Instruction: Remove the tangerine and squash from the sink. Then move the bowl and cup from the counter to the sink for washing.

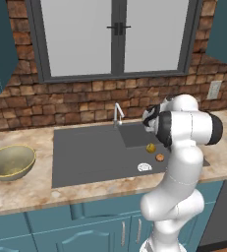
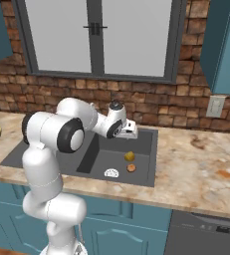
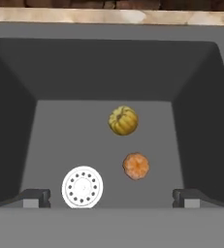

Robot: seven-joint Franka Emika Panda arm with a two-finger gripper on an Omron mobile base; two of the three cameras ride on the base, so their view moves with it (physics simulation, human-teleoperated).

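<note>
- The table (image 1: 21,194) is a pale marbled top over teal cabinets, with a brick wall and a window behind it.
- The sink (image 1: 85,157) is dark grey and set into the table: a flat drainboard on one side, a deeper basin (image 3: 50,140) on the other, and a chrome faucet (image 1: 117,114) at the back edge.
- The arm (image 1: 181,162) rises in front of the table and bends over the basin.
- The bowl (image 1: 9,161) sits upright on the table, well apart from the sink, at 9 o'clock of it in the left base view.
- The hand (image 3: 111,197) hangs above the basin, released, its two fingertips (image 3: 33,197) spread wide and grasping nothing.
- The drain (image 3: 82,187) is a white disc on the basin floor.
- The squash (image 3: 123,120) lies on the basin floor, near the back wall.
- The tangerine (image 3: 136,165) lies on the basin floor near the squash but apart from it, at 5 o'clock of it in the hand view, and at 2 o'clock of the drain.
</note>
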